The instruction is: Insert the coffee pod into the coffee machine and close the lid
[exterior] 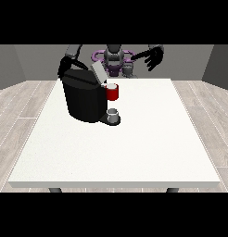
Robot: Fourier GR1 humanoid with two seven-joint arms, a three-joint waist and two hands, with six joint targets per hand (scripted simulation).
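Observation:
A black coffee machine [83, 99] stands on the left half of the white table [134, 143]. Its grey lid [98, 72] is tilted up at the top. A red head [112, 92] sticks out of the machine's right side, with something pale at its top that I cannot make out as a pod. A small grey cup [113, 114] sits on the machine's base below it. The hand at the view's right [154, 57] is raised above the table's far edge, fingers spread, empty. The hand at the view's left [64, 70] hangs behind the machine's top left corner, partly hidden.
The table's front and right parts are bare white surface. Grey walls and a wooden floor surround the table. The robot's torso [114, 59] stands behind the far edge.

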